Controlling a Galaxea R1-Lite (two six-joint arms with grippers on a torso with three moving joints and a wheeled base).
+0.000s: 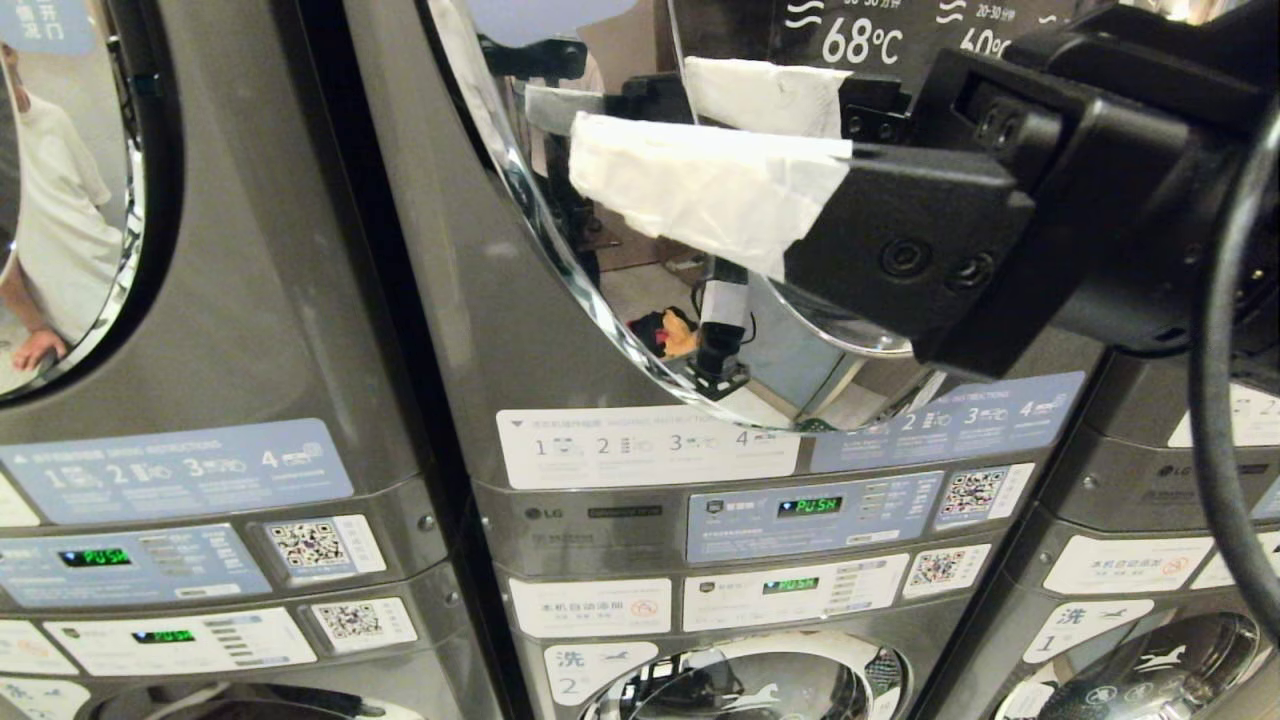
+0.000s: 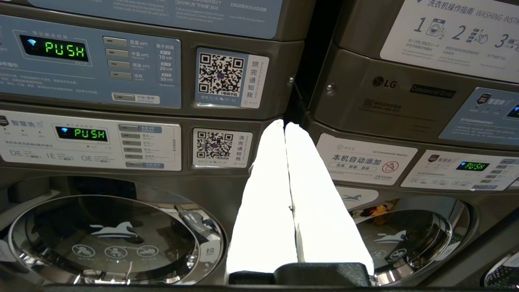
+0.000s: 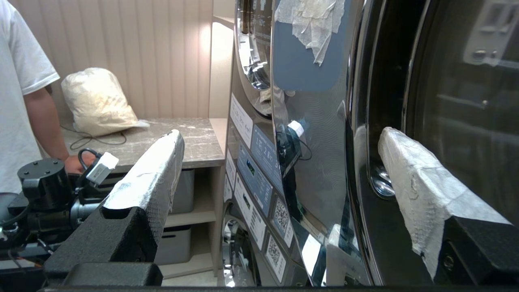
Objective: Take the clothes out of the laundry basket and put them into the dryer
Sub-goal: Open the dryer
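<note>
The middle dryer (image 1: 470, 300) fills the head view, with its round glass door (image 1: 800, 330) up high. My right gripper (image 1: 635, 115) is raised at that door and is open, its white-taped fingers (image 1: 700, 190) empty. In the right wrist view the door's shiny rim (image 3: 316, 162) stands between the spread fingers of that gripper (image 3: 279, 136). My left gripper (image 2: 284, 125) hangs low before the control panels, shut on nothing. The laundry basket is out of view. Clothes show only as a red and yellow reflection (image 1: 670, 335) in the door.
More stacked machines stand on both sides (image 1: 200, 300), with lit control panels (image 1: 810, 515) and washer doors (image 2: 113, 239) below. A person in a white shirt (image 3: 24, 81) stands by a counter (image 3: 182, 142) that holds a full bag (image 3: 97, 101).
</note>
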